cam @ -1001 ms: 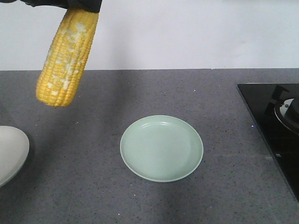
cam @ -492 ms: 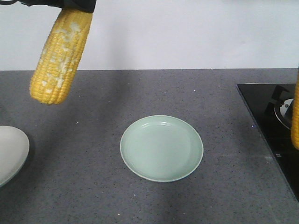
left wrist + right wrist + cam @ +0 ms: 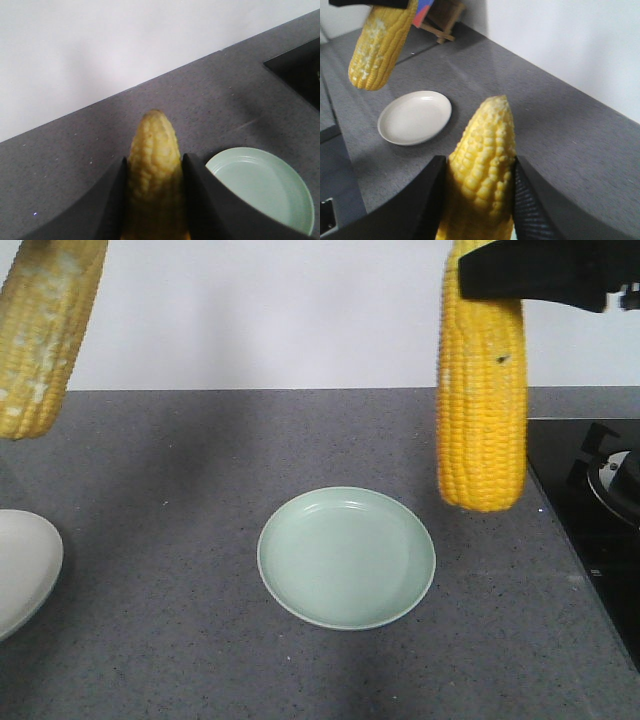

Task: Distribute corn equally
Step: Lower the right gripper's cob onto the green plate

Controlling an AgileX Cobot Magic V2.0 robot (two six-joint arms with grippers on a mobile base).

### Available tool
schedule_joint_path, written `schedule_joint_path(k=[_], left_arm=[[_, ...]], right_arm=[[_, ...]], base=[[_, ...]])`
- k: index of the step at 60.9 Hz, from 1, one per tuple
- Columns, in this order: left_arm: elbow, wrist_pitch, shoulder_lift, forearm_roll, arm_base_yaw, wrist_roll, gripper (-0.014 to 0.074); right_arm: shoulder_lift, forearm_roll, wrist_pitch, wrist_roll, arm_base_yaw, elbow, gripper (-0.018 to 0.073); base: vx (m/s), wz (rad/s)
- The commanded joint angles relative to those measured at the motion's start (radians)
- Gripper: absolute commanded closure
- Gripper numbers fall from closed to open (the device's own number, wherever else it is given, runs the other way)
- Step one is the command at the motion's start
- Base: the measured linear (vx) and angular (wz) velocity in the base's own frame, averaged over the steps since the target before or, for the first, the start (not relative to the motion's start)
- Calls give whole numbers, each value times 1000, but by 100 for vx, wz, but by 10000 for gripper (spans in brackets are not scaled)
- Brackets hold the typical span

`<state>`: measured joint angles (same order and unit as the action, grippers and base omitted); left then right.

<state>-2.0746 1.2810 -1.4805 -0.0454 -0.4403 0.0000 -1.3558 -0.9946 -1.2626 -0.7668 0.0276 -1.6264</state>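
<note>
We are clamping the left gripper (image 3: 152, 200) on the patchy cob (image 3: 42, 335) and the right gripper (image 3: 475, 200) on the plain cob (image 3: 482, 390); both are hanging below the fingers, possibly slipping and missing the green plate (image 3: 300, 585).

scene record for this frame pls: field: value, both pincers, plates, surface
left pincer: shut on whitish-patched cob, held above counter
right pincer: shut on plain yellow cob, hanging upright, right of green plate
green plate: centre of counter, no corn on it
white plate: left edge, no corn on the visible part
counter: grey speckled
stove: black, right side
</note>
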Motion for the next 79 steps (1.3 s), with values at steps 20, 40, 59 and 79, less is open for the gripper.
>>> schedule_joint_path(k=[20, 40, 59, 79], left_arm=[[250, -30, 59, -258, -2, -113, 603], [340, -30, 59, -403, -2, -185, 603], [342, -30, 59, -431, -2, -193, 603], [342, -30, 59, -455, -2, -193, 603]], right_arm=[[-333, -120, 92, -149, 98, -20, 561], [-489, 57, 190, -73, 195, -20, 547], [-540, 149, 191, -12, 195, -20, 418], [-540, 149, 169, 12, 195, -20, 138]], base=[[0, 0], [0, 0], [0, 0], [0, 0]])
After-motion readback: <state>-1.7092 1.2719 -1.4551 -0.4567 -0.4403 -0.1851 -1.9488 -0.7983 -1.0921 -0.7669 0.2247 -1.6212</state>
